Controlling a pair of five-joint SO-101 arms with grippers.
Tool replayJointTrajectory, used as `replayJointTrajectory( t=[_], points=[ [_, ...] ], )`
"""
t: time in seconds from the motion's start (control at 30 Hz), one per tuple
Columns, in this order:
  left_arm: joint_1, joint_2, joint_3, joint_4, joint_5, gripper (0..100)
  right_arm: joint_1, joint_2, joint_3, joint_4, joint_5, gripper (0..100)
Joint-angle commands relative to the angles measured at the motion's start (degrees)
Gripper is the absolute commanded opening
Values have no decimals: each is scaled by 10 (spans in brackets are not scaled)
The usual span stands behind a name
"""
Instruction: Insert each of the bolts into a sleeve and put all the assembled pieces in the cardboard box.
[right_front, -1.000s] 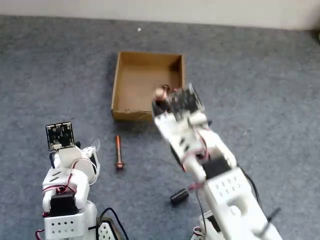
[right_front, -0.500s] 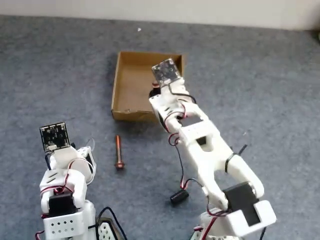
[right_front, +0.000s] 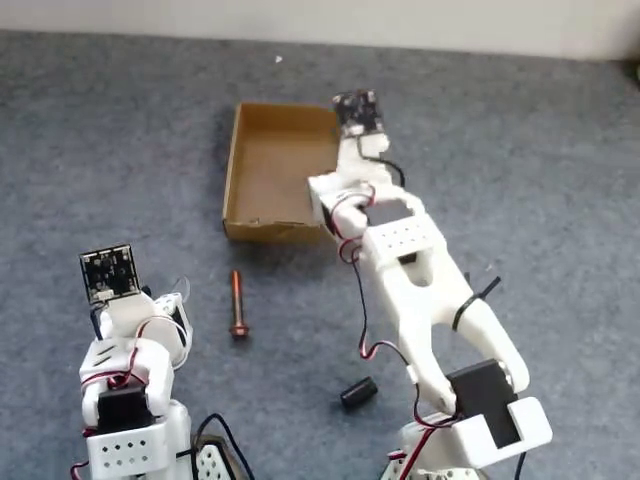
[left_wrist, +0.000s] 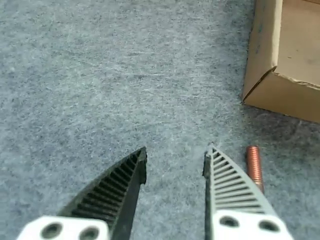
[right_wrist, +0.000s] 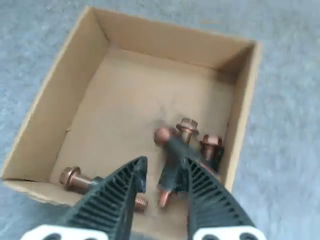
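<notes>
1. The right gripper (right_wrist: 165, 162) hangs over the cardboard box (right_wrist: 95, 65) with its jaws parted. An assembled piece (right_wrist: 170, 172) (bolt in dark sleeve) sits loose between them, apparently let go for delivery.
2. The left gripper (left_wrist: 177, 150) waits low over the desk (left_wrist: 100, 75), jaws moderately open and empty, just beside the loose bolt (left_wrist: 254, 165).
3. A spare sleeve (right_front: 358, 392) lies near the right arm's base, probably meant for that bolt.

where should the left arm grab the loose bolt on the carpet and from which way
Grip the bolt mid-shank from above, left end effector closing across its length: it lies flat on the carpet, straight shank bare, flanged head at one end.
</notes>
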Motion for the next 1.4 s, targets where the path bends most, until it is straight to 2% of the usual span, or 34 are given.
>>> replayJointTrajectory(
  t=[0.0, 0.27, 0.43, 0.57, 0.87, 1.1, 1.27, 1.37],
  points=[
    [-7, -3, -3, -11, -1, 203, 7, -14, -91, 141, -57, 91],
    [-7, -3, -3, -11, -2, 203, -6, -14, -153, 442, -162, 94],
    [-7, -3, -3, -11, -2, 203, -28, -14, -149, 569, -229, 94],
    [-7, -3, -3, -11, -3, 203, -84, -10, -133, 657, -251, 94],
    [-7, -3, -2, -11, -4, 203, -212, -116, 40, 637, -296, 92],
    [-7, -3, -2, -11, -4, 203, -214, -239, 178, 548, -300, 100],
    [-7, -3, -2, -11, -4, 203, -216, -265, 247, 528, -301, 212],
    [-7, -3, -2, -11, -4, 203, -216, -259, 254, 524, -301, 220]
  ],
)
